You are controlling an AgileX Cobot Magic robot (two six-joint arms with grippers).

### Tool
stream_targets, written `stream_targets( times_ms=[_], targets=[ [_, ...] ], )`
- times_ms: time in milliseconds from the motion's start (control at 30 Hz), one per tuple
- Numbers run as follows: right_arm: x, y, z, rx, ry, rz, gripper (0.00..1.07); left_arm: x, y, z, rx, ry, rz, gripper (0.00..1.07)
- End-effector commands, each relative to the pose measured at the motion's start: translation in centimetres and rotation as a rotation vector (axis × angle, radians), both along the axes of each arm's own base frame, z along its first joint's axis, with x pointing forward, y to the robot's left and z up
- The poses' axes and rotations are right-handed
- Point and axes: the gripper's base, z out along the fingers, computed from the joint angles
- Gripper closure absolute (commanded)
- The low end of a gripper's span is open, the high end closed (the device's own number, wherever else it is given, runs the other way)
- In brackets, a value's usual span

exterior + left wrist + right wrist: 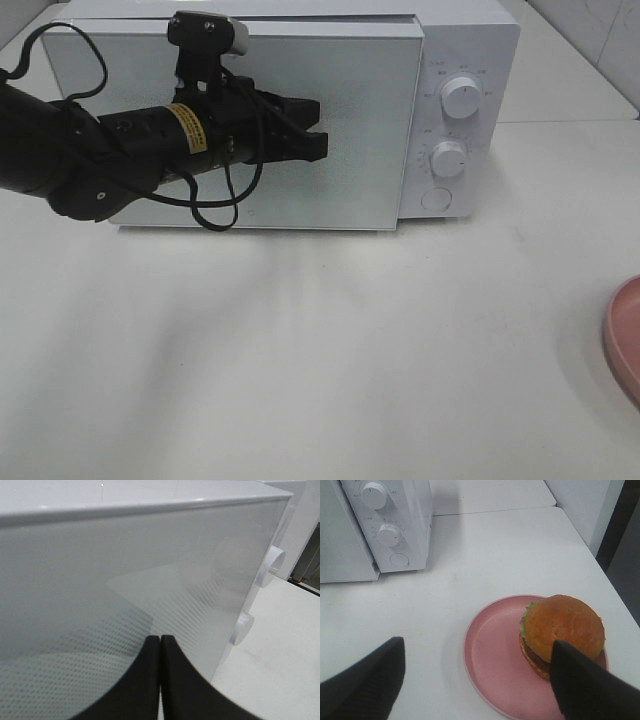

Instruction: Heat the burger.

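Over the white table [300,360], in the exterior high view, the left gripper [318,128] is hanging in front of the slightly open door [350,110] of one white microwave [470,40], its jaws pressed together and holding nothing; it is probably pushing that door shut; two round knobs [461,97] are sitting one above the other on the control panel at the right, with a round button below them; only a sliver of the pink plate [625,340] is showing at the right edge, well apart from the microwave, and the burger itself is lying outside this view.

Close against the dotted door glass, the left wrist view is showing the two black fingertips [145,680] touching each other, the door just beyond them.

Looking down from the right wrist, the right gripper [477,680] is hovering with its jaws standing wide and empty above the one plate [490,665]; the single burger [562,630] is resting on the plate's right side, on the table right of and nearer than the microwave [395,525].
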Motion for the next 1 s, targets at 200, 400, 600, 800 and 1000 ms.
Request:
stream_targets(
  times_ms=[200, 400, 600, 800, 1000],
  targets=[
    [-0.4, 0.0, 0.0, -0.004, -0.031, 0.002, 0.31, 1.0, -2.0, 0.1, -0.005, -0.01, 0.039, 1.07],
    [-0.4, 0.0, 0.0, -0.004, -0.031, 0.002, 0.31, 2.1, -3.2, 0.3, -0.025, -0.013, 0.05, 1.07],
    [-0.4, 0.0, 0.0, -0.002, -0.031, 0.001, 0.31, 3.3, -4.1, 0.4, -0.029, -0.022, 0.054, 1.07],
    [-0.4, 0.0, 0.0, -0.004, -0.031, 0.002, 0.31, 2.8, -5.2, 0.8, -0.033, -0.033, 0.025, 1.07],
    [-0.4, 0.0, 0.0, -0.004, -0.031, 0.002, 0.31, 0.9, -6.6, 1.6, 0.02, -0.001, -0.012, 1.07]
  ],
)
